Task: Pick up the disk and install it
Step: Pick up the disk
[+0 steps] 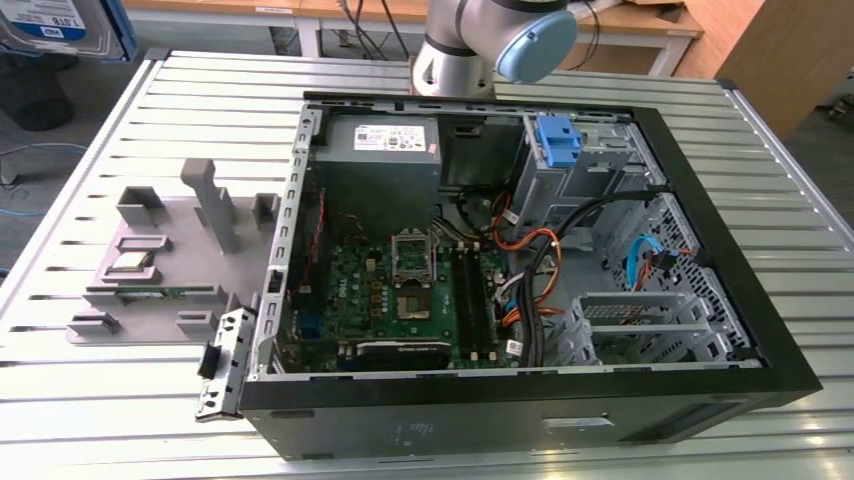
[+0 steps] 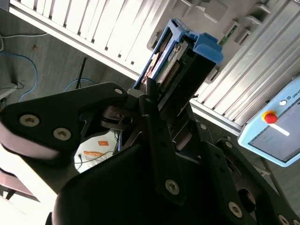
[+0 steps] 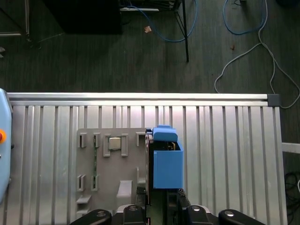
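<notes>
1. slatted metal table [image 1: 107,130], carrying an open computer case [image 1: 467,420] from its middle toward the edge on the exterior view's right.
2. grey fixture [image 1: 147,250] with upright posts, just beside the case, near the table edge on the exterior view's left.
3. gripper [image 2: 161,101] raised above that fixture, black fingers [image 2: 157,136] closed on the disk [image 2: 185,61], clamping the sides of its blue carrier.
4. disk in the air, clear of the table, poised over the fixture's edge in the first wrist view [image 3: 167,164].
5. step in hand, as a judgement: the carry off the fixture. best done with a firm clamp, the disk square in the fingers, and enough height to pass the fixture's posts and the case wall.
6. from the exterior view: the case's inside, with its drive cage [image 1: 641,325] and cables. from the second wrist view: the finger contact on the carrier, plus a pale blue pendant [image 2: 276,126]. from the first wrist view: the disk's place at the fixture's right edge.
</notes>
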You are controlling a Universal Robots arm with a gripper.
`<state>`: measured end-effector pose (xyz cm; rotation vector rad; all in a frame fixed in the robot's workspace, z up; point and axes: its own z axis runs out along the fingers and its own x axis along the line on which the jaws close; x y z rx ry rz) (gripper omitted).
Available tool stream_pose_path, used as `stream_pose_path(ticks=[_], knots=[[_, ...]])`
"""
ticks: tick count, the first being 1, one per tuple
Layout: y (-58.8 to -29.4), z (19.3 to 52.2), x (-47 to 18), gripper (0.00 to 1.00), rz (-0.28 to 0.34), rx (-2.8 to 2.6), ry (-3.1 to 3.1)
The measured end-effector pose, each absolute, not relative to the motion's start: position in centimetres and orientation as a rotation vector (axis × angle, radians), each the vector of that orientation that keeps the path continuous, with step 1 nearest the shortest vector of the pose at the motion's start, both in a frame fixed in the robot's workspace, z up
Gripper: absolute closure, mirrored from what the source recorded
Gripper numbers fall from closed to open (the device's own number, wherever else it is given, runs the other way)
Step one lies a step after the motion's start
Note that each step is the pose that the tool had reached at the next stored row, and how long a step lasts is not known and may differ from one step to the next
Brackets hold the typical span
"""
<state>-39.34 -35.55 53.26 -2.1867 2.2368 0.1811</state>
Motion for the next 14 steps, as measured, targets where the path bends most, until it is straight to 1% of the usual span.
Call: stream_pose_path(ticks=[14], knots=[[-35.5, 53.1, -38.3, 0.65, 0.181, -2.187, 2.237]])
